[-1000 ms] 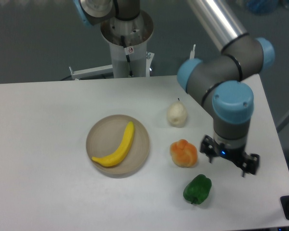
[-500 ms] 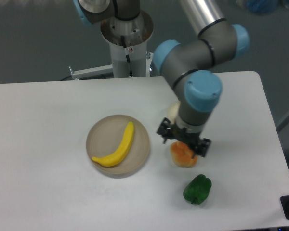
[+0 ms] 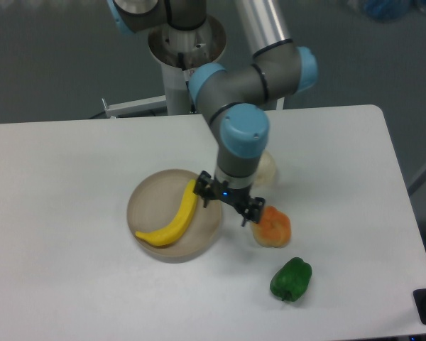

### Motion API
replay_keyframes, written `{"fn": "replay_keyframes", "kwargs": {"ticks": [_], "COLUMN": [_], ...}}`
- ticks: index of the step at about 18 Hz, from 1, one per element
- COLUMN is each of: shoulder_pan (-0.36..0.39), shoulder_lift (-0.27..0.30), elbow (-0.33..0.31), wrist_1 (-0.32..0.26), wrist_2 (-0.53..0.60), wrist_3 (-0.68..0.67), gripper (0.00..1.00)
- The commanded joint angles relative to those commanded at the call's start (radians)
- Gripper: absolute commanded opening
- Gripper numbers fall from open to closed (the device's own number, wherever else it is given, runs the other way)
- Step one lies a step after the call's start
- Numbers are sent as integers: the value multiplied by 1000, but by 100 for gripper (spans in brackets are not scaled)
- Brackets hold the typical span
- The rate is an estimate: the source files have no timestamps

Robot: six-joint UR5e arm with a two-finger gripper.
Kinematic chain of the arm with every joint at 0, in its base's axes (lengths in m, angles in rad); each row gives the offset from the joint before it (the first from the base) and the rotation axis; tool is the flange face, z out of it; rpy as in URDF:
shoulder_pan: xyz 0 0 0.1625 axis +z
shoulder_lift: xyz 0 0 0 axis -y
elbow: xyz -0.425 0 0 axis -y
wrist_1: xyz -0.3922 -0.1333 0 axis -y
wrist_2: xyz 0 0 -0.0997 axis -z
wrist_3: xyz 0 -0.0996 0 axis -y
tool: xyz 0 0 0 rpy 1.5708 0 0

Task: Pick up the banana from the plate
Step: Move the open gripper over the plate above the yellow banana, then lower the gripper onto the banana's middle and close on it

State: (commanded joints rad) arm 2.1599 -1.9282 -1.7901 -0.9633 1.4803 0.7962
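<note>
A curved bright yellow banana (image 3: 174,218) lies on a round beige plate (image 3: 148,204) left of the table's middle. My gripper (image 3: 228,206) hangs at the plate's right rim, just right of the banana's upper end and above table height. Its jaws stand apart and hold nothing. One dark fingertip (image 3: 203,196) is close to the banana's tip, the other is near the orange fruit.
A lumpy orange fruit (image 3: 272,226) sits right of the gripper. A pale pear-like fruit (image 3: 265,171) is partly hidden behind the wrist. A green pepper (image 3: 292,278) lies at the front right. The arm's base (image 3: 187,64) stands behind the table.
The arm has swung left across the table, from beside the green pepper, over the orange fruit, to the plate's right rim. The objects have not moved.
</note>
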Motion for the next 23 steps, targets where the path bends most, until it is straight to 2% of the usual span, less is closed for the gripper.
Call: {"fn": "replay_keyframes", "kwargs": {"ticks": [2, 6, 11, 14, 21, 23], "shoulder_pan": [-29, -46, -83, -92, -112, -112], "shoulder_lift": [-5, -5, -28, -35, -58, -57], "elbow": [-28, -89, -91, -95, -91, -91], "wrist_1": [17, 104, 109, 129, 132, 132], "wrist_2": [5, 12, 64, 71, 83, 83], "wrist_3": [-3, -22, -25, -26, -57, -57], "gripper": [100, 100, 100, 100, 100, 77]}}
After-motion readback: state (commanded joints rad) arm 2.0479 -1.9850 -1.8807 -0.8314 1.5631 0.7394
